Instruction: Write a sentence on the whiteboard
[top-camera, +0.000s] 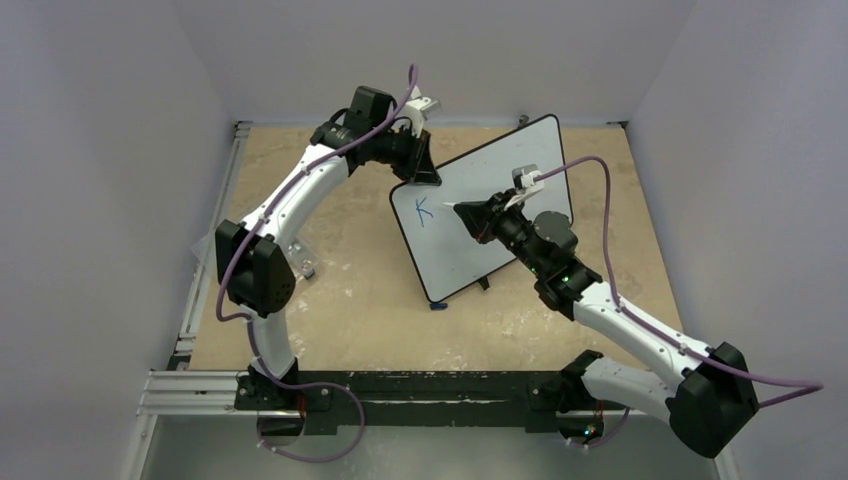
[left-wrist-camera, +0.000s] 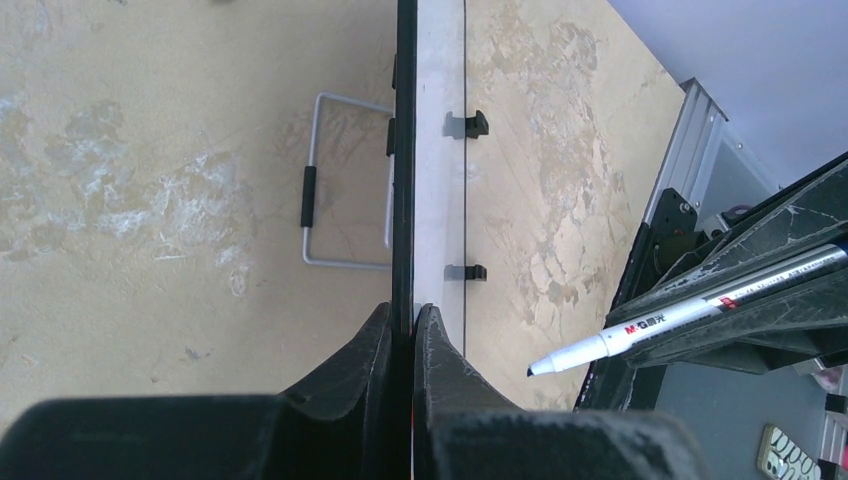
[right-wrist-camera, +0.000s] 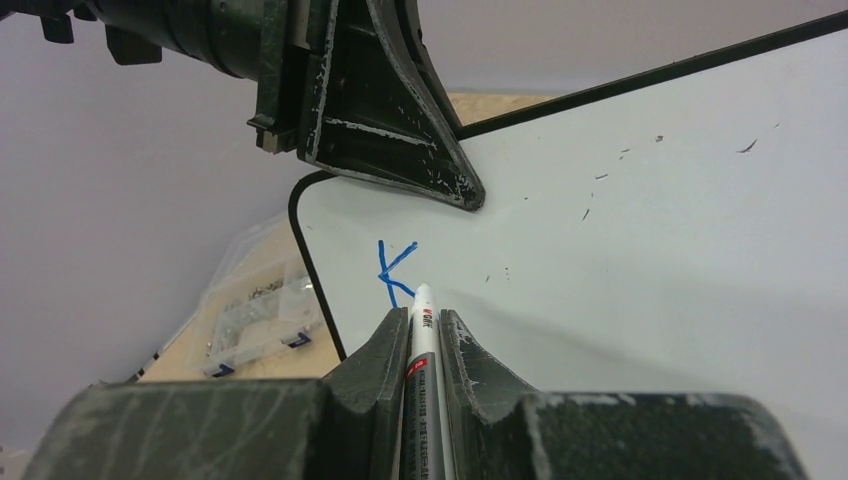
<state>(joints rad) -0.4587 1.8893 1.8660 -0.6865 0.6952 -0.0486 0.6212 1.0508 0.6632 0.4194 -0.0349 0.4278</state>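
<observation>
The whiteboard (top-camera: 452, 255) stands tilted on the tan table, propped up from behind. My left gripper (top-camera: 425, 172) is shut on its upper black rim; in the left wrist view my left gripper (left-wrist-camera: 411, 318) pinches the whiteboard (left-wrist-camera: 438, 150) edge-on. My right gripper (right-wrist-camera: 423, 322) is shut on a white marker (right-wrist-camera: 422, 345) pointed at the board face (right-wrist-camera: 650, 250). Of the sentence, a single blue letter K (right-wrist-camera: 392, 268) shows, also visible from above as the K (top-camera: 423, 211). The marker tip sits just right of the K; I cannot tell whether it touches.
A wire stand (left-wrist-camera: 320, 190) rests on the table behind the board. A clear plastic parts box (right-wrist-camera: 250, 315) lies left of the board. An aluminium rail (top-camera: 215, 230) runs along the table's left edge, and plain walls close in three sides.
</observation>
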